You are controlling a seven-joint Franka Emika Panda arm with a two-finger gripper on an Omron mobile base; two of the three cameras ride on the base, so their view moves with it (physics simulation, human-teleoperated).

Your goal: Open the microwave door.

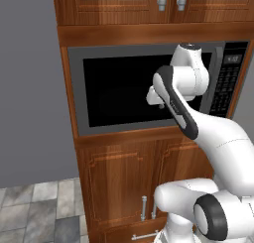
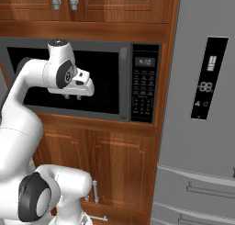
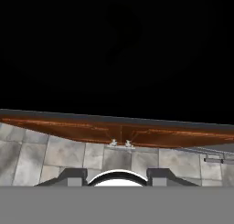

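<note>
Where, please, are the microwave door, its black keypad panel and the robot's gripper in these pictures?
microwave door (image 1: 116, 91): left base view, on its black glass window.
keypad panel (image 2: 144, 88): right base view, on the button field below the display.
gripper (image 2: 73, 97): right base view, between the fingertips, before the door glass.

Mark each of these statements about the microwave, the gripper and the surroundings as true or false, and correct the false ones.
1. The microwave door is shut flush in its frame. True.
2. The gripper grips the door's handle bar. False: it is shut on nothing, in front of the black glass, apart from the handle.
3. The keypad panel sits on the door's left. False: it is on the right.
4. A grey refrigerator stands right of the microwave. True.
5. Wooden cabinet doors lie below the microwave. True.
</note>
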